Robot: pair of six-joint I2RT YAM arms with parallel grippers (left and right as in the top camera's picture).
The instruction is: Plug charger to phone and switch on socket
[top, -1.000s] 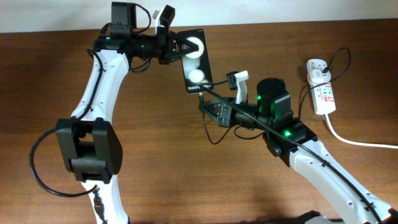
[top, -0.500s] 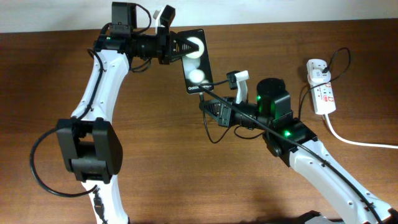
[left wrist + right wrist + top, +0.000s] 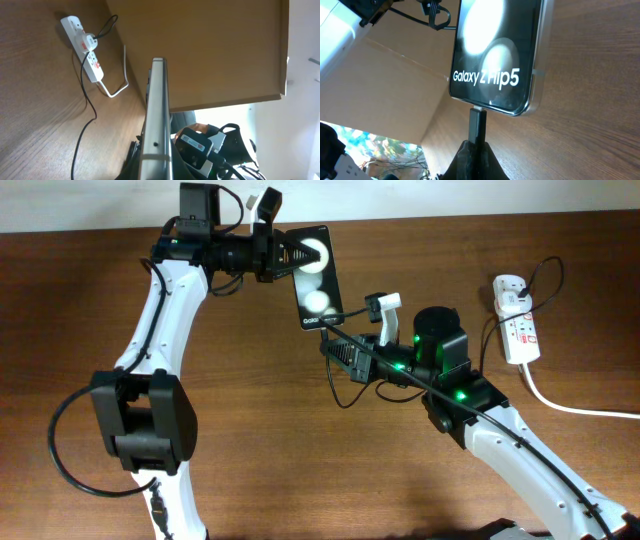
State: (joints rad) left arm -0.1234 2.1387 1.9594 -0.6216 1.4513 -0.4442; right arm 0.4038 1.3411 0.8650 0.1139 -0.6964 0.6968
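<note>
The black phone with two white round patches and white lettering is held above the table by my left gripper, which is shut on its top end. In the left wrist view the phone's silver edge runs up between the jaws. My right gripper is shut on the charger's black connector tip. The tip touches the phone's bottom edge at the port. The thin black charger cable hangs below the gripper. The white socket strip lies at the right, and at the upper left in the left wrist view.
A thick white cord runs from the socket off the right edge. A thin black cable loops from the plug block on the strip. The brown wooden table spreads below both arms.
My right gripper has stayed almost still with the connector at the phone's bottom edge. The left arm and phone have not visibly moved.
</note>
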